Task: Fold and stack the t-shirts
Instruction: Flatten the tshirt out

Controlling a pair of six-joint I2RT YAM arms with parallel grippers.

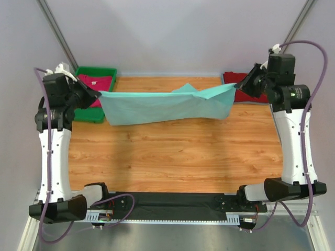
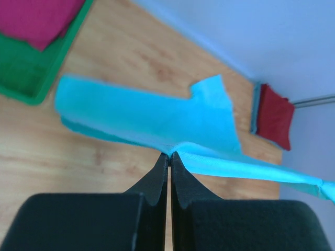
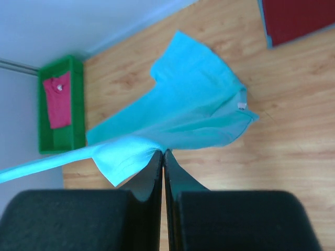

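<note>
Wooden tabletop (image 1: 172,157) lies under the mint-teal t-shirt (image 1: 162,107), hanging taut with its long axis running sideways away from the green tray (image 1: 88,116), left gripper (image 1: 98,94) pinched on its tray-side end, right gripper (image 1: 237,86) pinched on the end farthest from the tray.

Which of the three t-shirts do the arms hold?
The mint-teal t-shirt, pinched at both ends; the magenta one lies in the tray, the dark red one on the table.
</note>
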